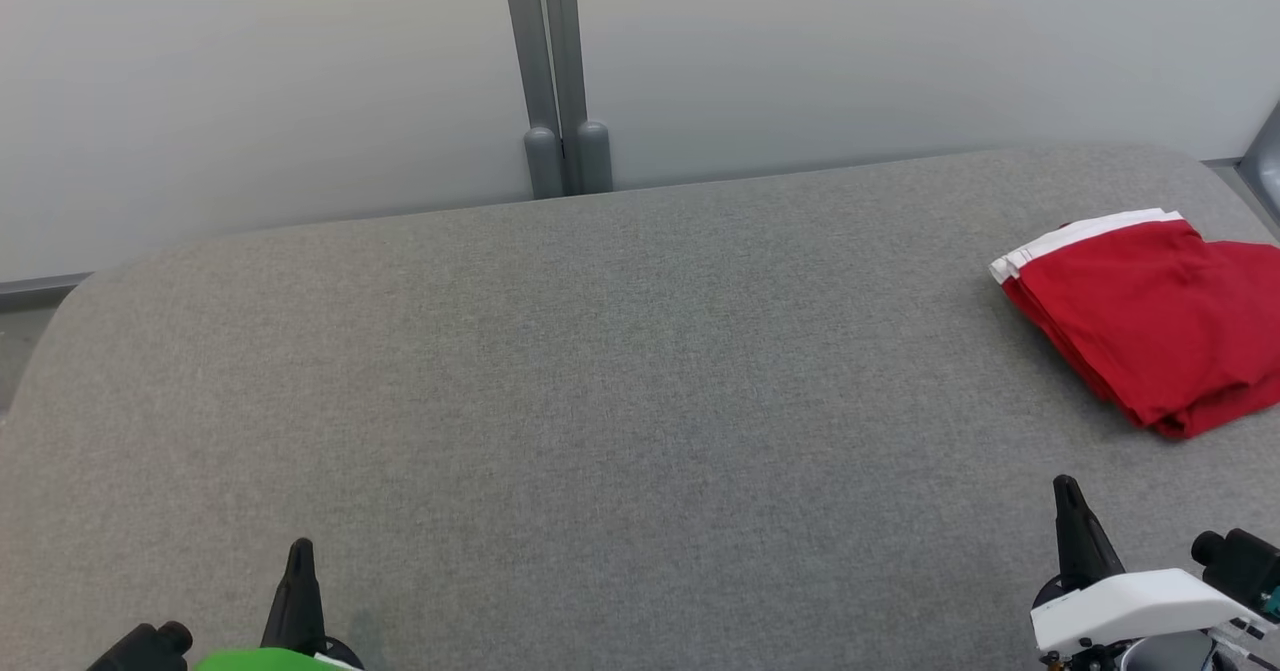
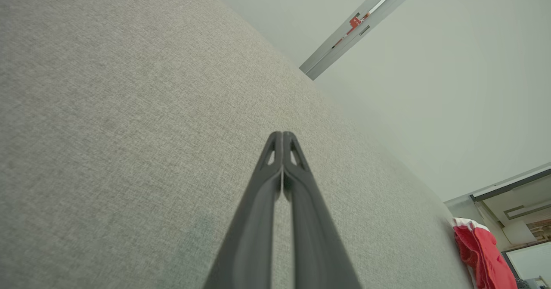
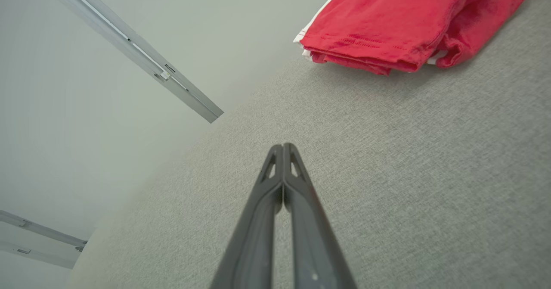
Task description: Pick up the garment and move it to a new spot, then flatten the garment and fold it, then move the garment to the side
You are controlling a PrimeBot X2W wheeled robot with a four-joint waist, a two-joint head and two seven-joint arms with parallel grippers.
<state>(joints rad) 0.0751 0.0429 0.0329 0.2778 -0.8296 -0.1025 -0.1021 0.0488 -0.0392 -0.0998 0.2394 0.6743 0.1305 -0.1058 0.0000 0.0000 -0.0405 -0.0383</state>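
A red garment (image 1: 1150, 326) with a white band lies folded in a stack at the far right of the grey fabric table (image 1: 600, 401). It also shows in the right wrist view as the garment (image 3: 396, 26), and small at the table's far end in the left wrist view (image 2: 482, 252). My left gripper (image 1: 299, 551) sits low at the front left, shut and holding nothing (image 2: 283, 135). Near the front right, my right gripper (image 1: 1066, 486) is shut too, tips together (image 3: 283, 146), well short of the garment.
A grey double post (image 1: 555, 71) stands against the pale wall behind the table's back edge. The table's rounded left corner (image 1: 70, 301) drops to the floor. A grey frame edge (image 1: 1265, 156) shows at the far right.
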